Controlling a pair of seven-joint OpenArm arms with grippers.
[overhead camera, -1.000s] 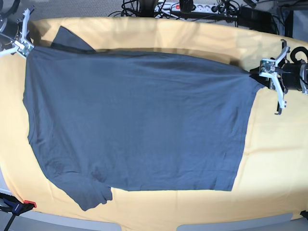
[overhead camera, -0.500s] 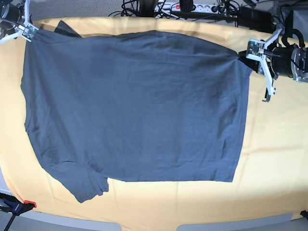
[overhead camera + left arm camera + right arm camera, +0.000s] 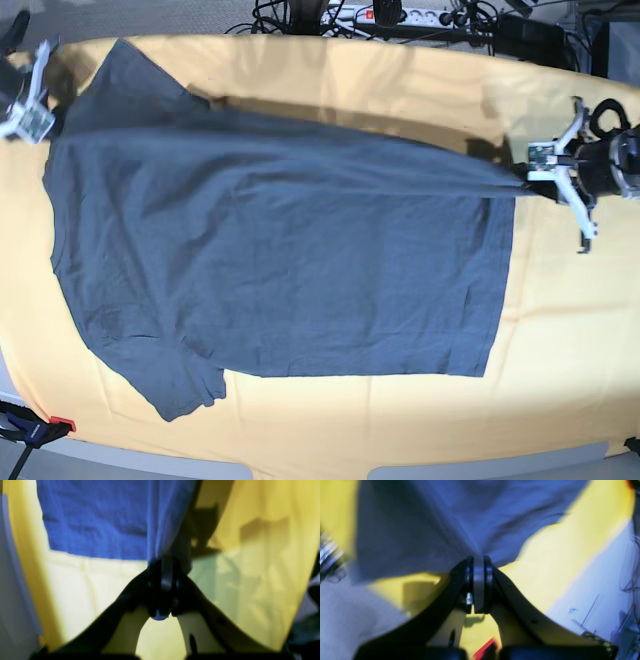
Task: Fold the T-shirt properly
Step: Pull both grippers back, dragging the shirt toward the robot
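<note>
The dark slate-grey T-shirt (image 3: 280,260) lies spread on the yellow cloth (image 3: 560,330), neck end to the left, with its far edge lifted and pulled taut between both grippers. My left gripper (image 3: 523,178), on the right of the base view, is shut on the hem corner of the T-shirt (image 3: 100,522); its wrist view shows the left gripper (image 3: 161,563) pinching bunched fabric. My right gripper (image 3: 45,118), at the far left, is shut on the shoulder end of the T-shirt (image 3: 440,522); its wrist view shows the right gripper (image 3: 479,560) closed on the cloth. One sleeve (image 3: 185,385) lies flat at the front left.
A power strip (image 3: 400,15) and tangled cables lie behind the table's back edge. A black clamp with a red tip (image 3: 40,428) sits at the front left corner. Bare yellow cloth shows along the front and at the right.
Both grippers swung toward the back with the shirt's far edge, then came back toward the front. The far sleeve now lies spread at the back left, and the far edge is stretched tighter.
</note>
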